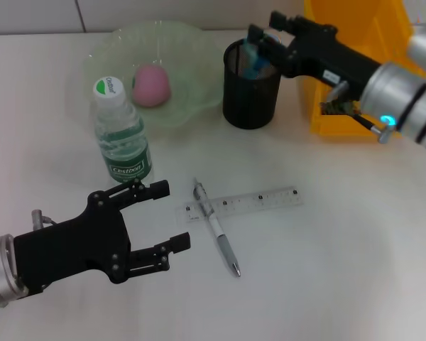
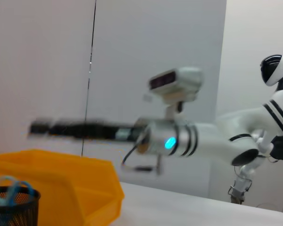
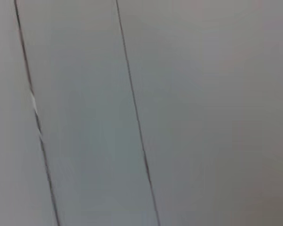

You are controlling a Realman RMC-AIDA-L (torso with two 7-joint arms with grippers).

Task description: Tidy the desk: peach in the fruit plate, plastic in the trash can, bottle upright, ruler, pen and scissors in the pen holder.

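Scissors (image 1: pixel 254 62) stand in the pen holder (image 1: pixel 250 94), blue handles up. Right gripper (image 1: pixel 264 39) sits just above the rim; its jaws are half open; whether they are moving cannot be determined. Left gripper (image 1: pixel 172 215) hovers wide open and empty, near the upright bottle (image 1: pixel 121 135). Pen (image 1: pixel 217 227) lies across the ruler (image 1: pixel 242 202) on the desk (image 1: pixel 341 256). Peach (image 1: pixel 151 85) rests in the plate (image 1: pixel 192 92).

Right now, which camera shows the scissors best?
The head view: the scissors stand in the pen holder, partly hidden by the right end effector. The left wrist view shows only their blue handles; the right wrist view shows none.
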